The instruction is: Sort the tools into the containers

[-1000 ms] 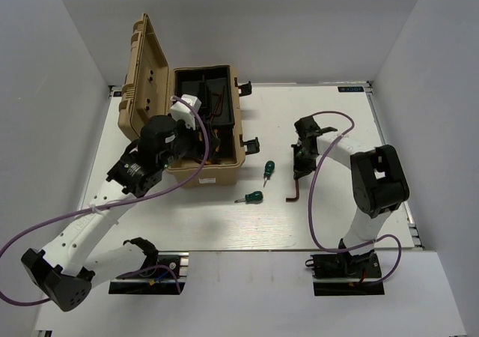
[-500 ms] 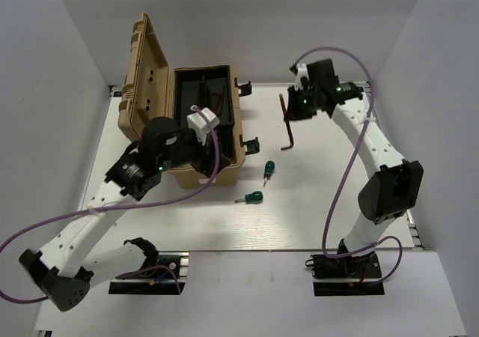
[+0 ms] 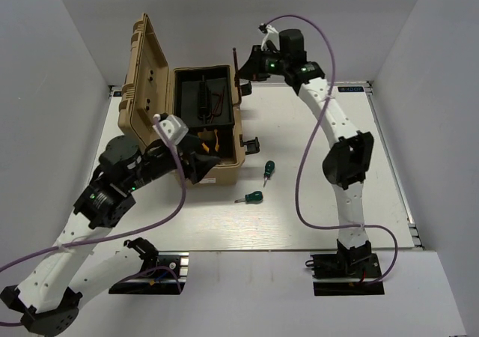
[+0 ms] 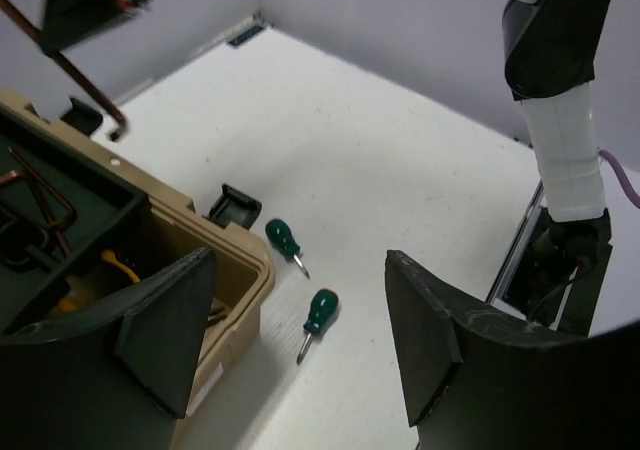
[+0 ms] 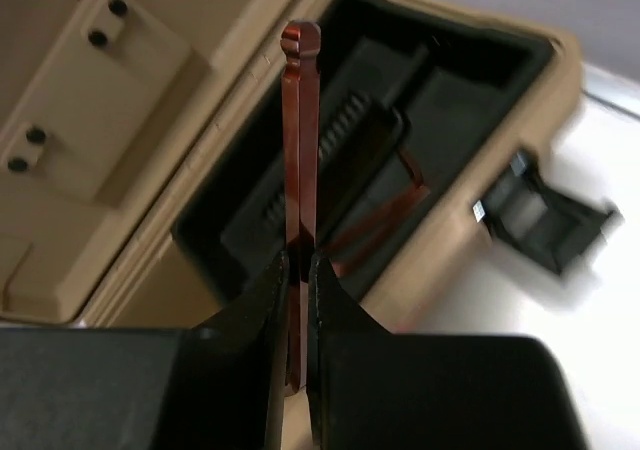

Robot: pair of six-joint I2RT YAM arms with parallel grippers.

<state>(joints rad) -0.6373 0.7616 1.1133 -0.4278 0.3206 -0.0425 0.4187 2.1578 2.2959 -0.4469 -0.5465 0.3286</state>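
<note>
My right gripper is shut on a thin dark-red hex key and holds it in the air above the back right corner of the open tan toolbox. In the right wrist view the key stands up between the shut fingers. A second hex key lies in the box's black tray. Orange-handled pliers lie in the box. Two green screwdrivers lie on the table right of the box. My left gripper is open and empty at the box's front right corner, left of the screwdrivers.
The toolbox lid stands open at the left. Black latches stick out of the box's right side. White walls close in the table on three sides.
My right arm lifted the hex key off the table and carried it back and left to above the toolbox. My left gripper rose higher above the box and moved a little toward its front.
</note>
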